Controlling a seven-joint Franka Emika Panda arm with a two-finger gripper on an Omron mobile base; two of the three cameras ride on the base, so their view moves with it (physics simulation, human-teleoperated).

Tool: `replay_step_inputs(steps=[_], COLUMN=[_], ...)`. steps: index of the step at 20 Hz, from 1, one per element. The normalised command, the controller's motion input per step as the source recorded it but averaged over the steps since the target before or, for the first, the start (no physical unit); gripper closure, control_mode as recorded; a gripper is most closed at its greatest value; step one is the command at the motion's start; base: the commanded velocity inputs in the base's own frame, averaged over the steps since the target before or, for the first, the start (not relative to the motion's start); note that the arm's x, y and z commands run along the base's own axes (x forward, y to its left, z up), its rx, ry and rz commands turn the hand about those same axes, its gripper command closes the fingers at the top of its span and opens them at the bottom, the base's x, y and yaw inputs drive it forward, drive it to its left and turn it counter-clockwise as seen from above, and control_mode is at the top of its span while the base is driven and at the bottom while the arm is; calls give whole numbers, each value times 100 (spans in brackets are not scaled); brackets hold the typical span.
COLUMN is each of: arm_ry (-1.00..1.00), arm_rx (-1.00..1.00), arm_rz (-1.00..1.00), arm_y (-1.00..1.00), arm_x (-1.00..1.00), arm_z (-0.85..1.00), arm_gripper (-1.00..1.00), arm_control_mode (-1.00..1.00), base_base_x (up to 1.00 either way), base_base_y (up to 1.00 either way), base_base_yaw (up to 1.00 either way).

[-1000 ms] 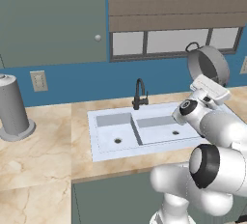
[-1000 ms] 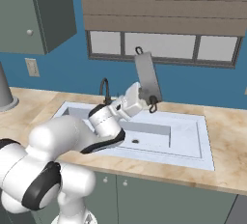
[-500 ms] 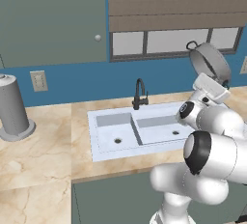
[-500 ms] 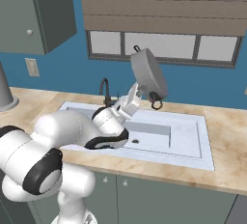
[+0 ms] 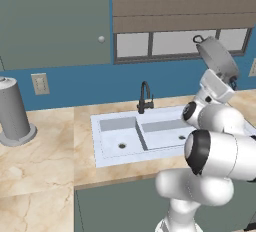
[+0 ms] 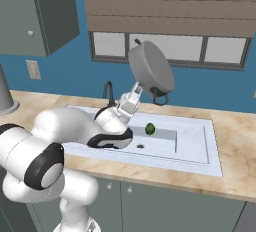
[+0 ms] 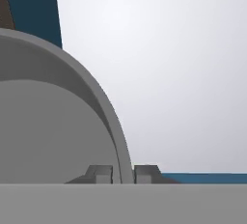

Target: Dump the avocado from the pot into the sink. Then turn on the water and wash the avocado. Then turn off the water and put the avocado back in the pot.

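While the pot (image 6: 151,67) hung tipped high above the sink (image 6: 195,141), the end effector (image 7: 122,174) was pinched narrow on its rim, one finger inside the wall and one outside, as the hand view showed. Held by that thin edge alone, the pot looked like stiff grey metal, wide and shallow, and probably heavy enough to twist in so small a grip; its smooth wall seemed likely to slide if jolted. A firmer hold, by my judgement, would be on the rim close to one of the two dark loop handles, where the rim is less apt to slip sideways through the fingers.

The avocado (image 6: 149,128) was already out of the pot, seen against the back wall of the right-hand basin in the right base view; whether it had landed or was falling could not be told. Small, rounded and dark green, it would probably roll easily and turn slippery once wet, so a grasp across its middle seemed best.

Counted: one pot, one avocado, one sink with two basins and two drains, one black faucet (image 5: 144,96), and one tall grey cylinder (image 5: 13,111) on the counter (image 5: 45,151).
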Motion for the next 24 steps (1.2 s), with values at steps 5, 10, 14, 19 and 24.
replay_step_inputs(steps=[5,10,14,19,24], arm_ry=[0,-2,-15,-9,0], arm_rx=[-12,-4,8,25,31], arm_rz=[-8,-6,0,1,3], arm_y=[25,6,-14,-4,0], arm_x=[0,-17,-74,-98,-49], arm_z=[2,13,24,25,32], arm_gripper=[100,100,100,100,100], arm_control_mode=[-100,-100,-100,-100,-100], base_base_x=[0,0,0,0,0], base_base_y=[0,0,0,0,0], base_base_yaw=[0,0,0,0,0])
